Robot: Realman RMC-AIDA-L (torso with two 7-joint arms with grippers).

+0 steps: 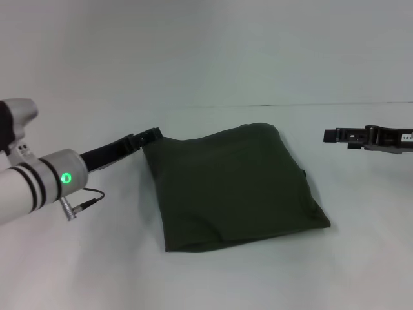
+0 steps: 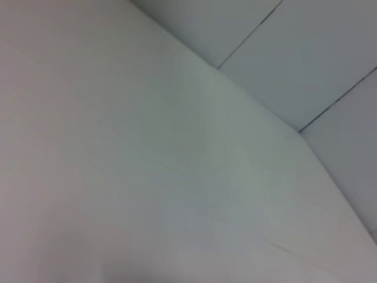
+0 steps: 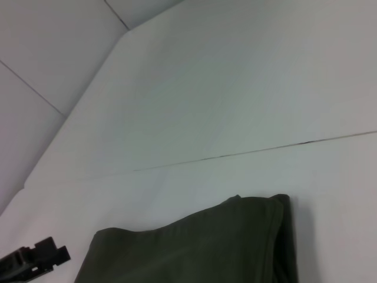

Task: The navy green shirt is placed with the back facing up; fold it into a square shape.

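Starting on your left in the head view, the left arm reaches in from the near left edge, a green ring light glowing on its white wrist and a thin cable looping beneath it. Your left gripper (image 1: pixel 150 135) sits at the far left corner of the navy green shirt (image 1: pixel 232 187), its black tip right at the fabric edge; its fingers are parted, but you cannot tell from these views whether it is touching the cloth. Its own wrist camera shows only the bare white table (image 2: pixel 147 177) and the grey wall behind.

Just to the right of that gripper, the shirt lies flat on the table (image 1: pixel 206 278) as a folded, roughly square bundle, plain side up, its layered edges showing along the near hem.

Further right, well clear of the shirt's far right corner, your right gripper (image 1: pixel 332 135) hangs above the table with its tip pointed back toward the cloth; you cannot tell its finger state. Its wrist camera catches the shirt's (image 3: pixel 200 247) far edge and the left gripper's (image 3: pixel 44 254) tip beside it.
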